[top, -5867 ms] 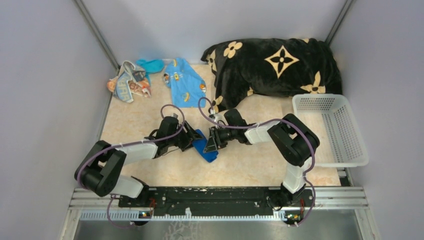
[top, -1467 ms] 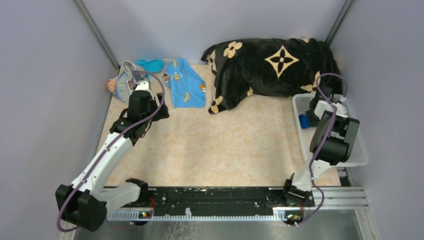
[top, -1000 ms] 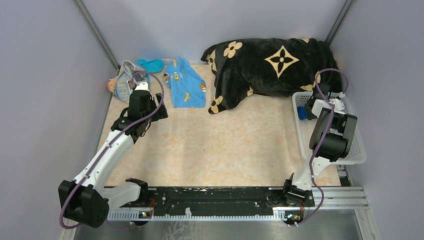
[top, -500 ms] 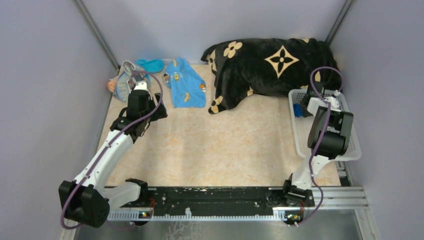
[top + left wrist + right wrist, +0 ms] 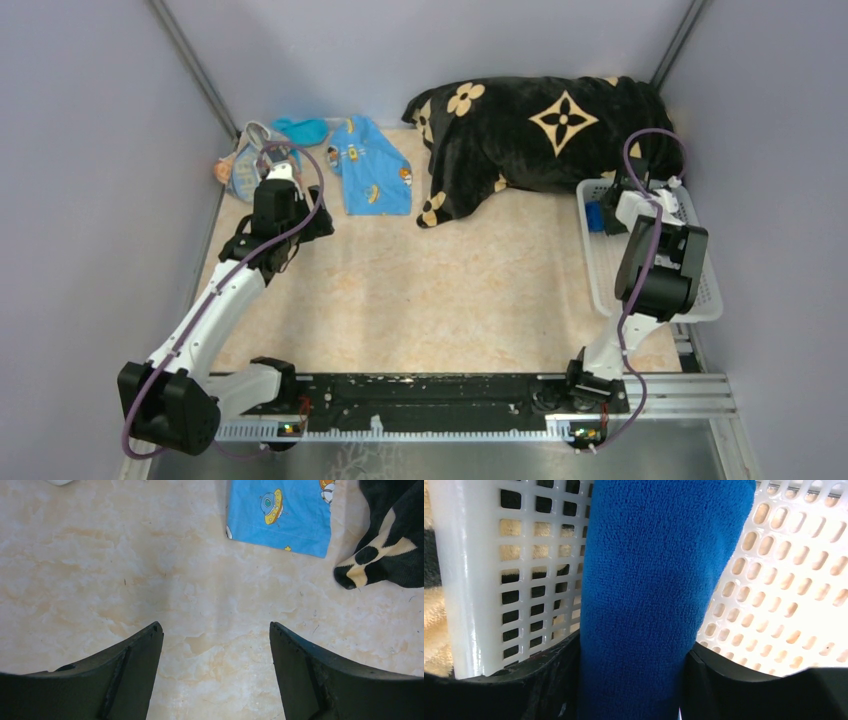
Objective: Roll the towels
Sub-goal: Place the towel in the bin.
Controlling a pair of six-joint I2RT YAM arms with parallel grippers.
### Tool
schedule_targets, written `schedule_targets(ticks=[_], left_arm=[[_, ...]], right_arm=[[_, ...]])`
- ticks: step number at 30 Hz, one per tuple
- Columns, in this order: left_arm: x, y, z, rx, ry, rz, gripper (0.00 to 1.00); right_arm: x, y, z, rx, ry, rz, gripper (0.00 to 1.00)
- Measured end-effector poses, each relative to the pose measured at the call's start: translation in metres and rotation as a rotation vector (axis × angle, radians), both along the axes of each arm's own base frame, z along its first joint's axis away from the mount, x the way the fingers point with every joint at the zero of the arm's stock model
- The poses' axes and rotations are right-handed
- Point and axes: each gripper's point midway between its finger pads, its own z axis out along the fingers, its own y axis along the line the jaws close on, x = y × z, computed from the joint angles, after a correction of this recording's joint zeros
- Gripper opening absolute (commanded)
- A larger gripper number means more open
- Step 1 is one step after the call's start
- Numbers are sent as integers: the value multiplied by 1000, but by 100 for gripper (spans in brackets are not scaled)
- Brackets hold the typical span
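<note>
While the right end effector (image 5: 634, 652) reached into the far left corner of the white basket (image 5: 479, 580), its fingers pressed both sides of the rolled dark blue towel (image 5: 649, 570), which stood against the basket's perforated wall. Its counterpart, the left end effector (image 5: 215, 630), hung wide apart and held nothing over bare worktop (image 5: 100, 570). Just beyond it lay the light blue printed towel (image 5: 280, 510), flat, beside a corner of the black blanket (image 5: 385, 555). Farther left, the striped towel (image 5: 245, 165) and turquoise towel (image 5: 300, 128) lay crumpled together.

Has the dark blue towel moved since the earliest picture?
Yes: the dark blue towel went from the middle of the table rightward into the white basket.
</note>
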Motion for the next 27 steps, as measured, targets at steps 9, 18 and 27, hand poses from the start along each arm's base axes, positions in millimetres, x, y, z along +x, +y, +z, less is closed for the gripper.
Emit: schedule_targets(ticks=[9, 18, 27], left_arm=[[0, 0, 0, -7, -1, -4, 84], [1, 1, 1, -12, -1, 2, 84], [4, 8, 0, -34, -5, 26, 84]], right_arm=[[-1, 2, 4, 21, -6, -18, 77], [-4, 2, 34, -3, -64, -17, 92], [-33, 4, 103, -98, -193, 31, 95]])
